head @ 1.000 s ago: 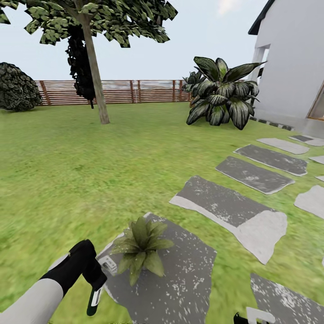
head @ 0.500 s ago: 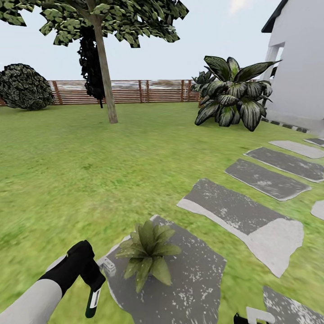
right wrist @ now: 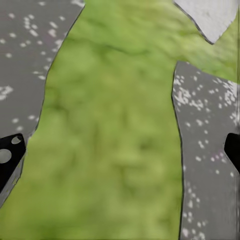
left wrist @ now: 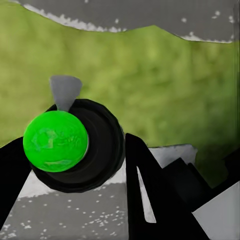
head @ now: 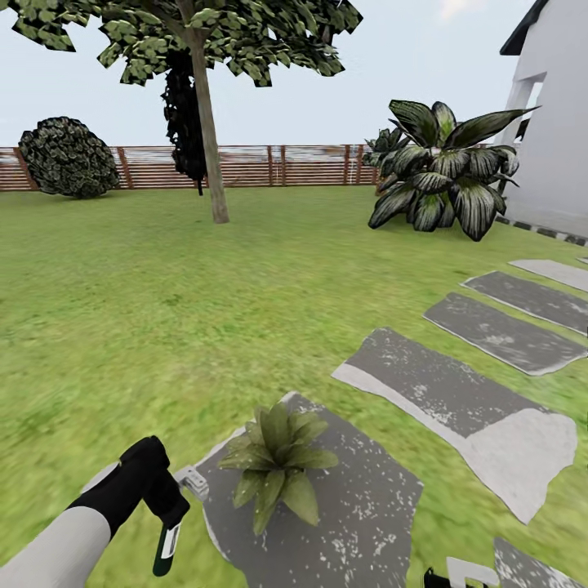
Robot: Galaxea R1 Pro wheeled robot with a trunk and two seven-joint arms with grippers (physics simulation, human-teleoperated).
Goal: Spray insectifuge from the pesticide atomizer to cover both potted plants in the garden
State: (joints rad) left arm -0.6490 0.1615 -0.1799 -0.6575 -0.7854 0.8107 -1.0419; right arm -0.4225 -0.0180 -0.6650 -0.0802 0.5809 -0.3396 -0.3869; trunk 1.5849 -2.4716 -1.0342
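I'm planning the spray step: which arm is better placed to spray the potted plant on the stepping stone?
Left. The left gripper holds the pesticide atomizer right beside the potted plant; the right gripper sits farther away, with nothing between its fingers.

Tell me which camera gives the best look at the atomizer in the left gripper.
The head view: the atomizer hangs below the left gripper, dark body and pale stripe visible, just left of the potted plant. The left wrist view looks end-on at it, a round dark shape with a bright green disc. The right wrist view offers grass and stepping stones.

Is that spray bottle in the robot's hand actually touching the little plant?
Apart. The head view shows bare grey stone between the pesticide atomizer in the left gripper and the potted plant.
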